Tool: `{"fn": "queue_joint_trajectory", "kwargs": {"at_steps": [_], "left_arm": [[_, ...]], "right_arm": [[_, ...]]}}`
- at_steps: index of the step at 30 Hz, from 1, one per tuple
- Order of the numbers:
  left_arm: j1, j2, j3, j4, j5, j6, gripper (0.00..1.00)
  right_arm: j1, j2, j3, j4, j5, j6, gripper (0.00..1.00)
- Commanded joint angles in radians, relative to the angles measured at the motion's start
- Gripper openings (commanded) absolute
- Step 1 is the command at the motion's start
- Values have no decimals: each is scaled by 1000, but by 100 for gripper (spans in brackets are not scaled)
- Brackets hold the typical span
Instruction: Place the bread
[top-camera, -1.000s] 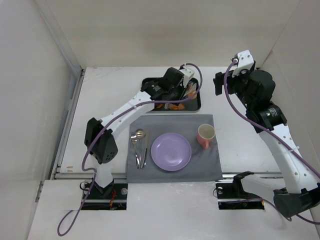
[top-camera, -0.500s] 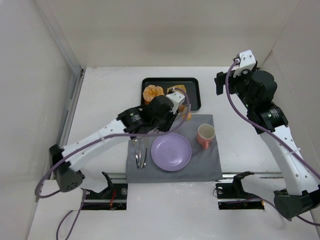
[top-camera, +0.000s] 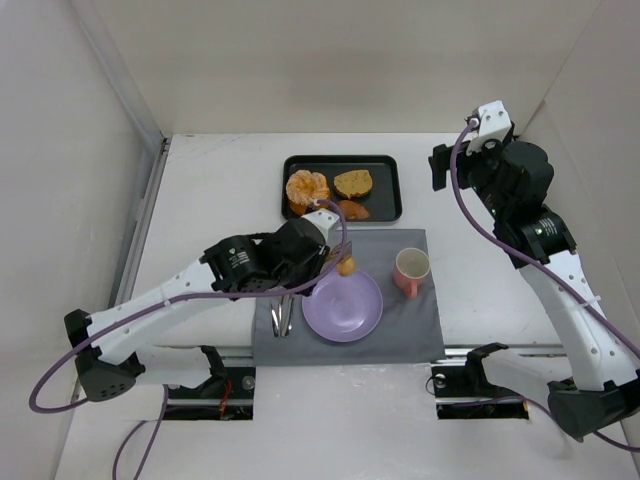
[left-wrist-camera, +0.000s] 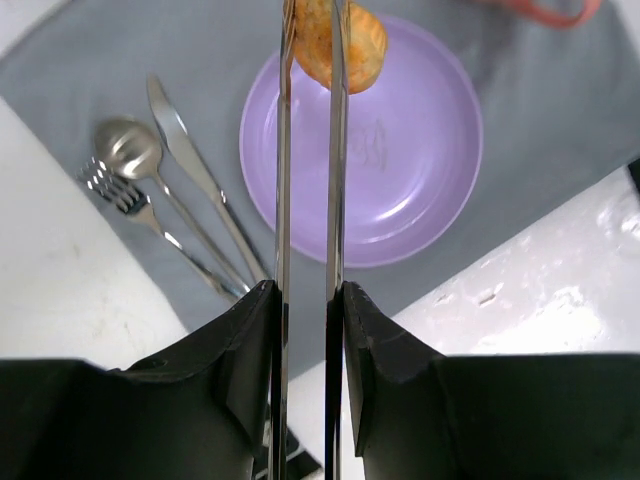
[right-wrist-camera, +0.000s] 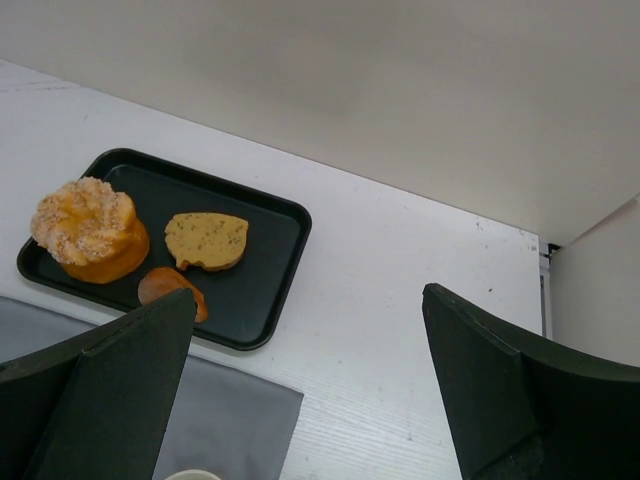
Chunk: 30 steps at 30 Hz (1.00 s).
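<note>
White counter (top-camera: 220, 190) and grey mat (top-camera: 420, 335) carry the purple plate (top-camera: 345, 312), and the left claw (top-camera: 340, 264), clamped narrow on the bread (left-wrist-camera: 355, 50), hangs it over the plate's far rim, so release likely lies straight below; the right claw (right-wrist-camera: 310, 295) gapes wide, well apart.

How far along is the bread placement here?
Pickup looks done: the left gripper is shut on the bread, clear of the tray. In hand: it hangs over the purple plate's far edge. Left: lowering and releasing. The right gripper hangs open, idle.
</note>
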Motion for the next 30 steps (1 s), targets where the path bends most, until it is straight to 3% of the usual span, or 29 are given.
{"fn": "queue_joint_trajectory", "kwargs": {"at_steps": [1,8,16,30], "left_arm": [[-6,-1,-21,-42,20,-41,4],[-66,62,-30,-74,30,-83,4],[-139,136,-18,-115,30,-116,12],[-202,174,-9,-124,-21,-156,44]], "right_arm": [[-1,-20,0,54,8,9,100],[-1,-20,0,54,8,9,100],[-1,-20,0,54,8,9,100],[-1,-20,0,54,8,9,100]]}}
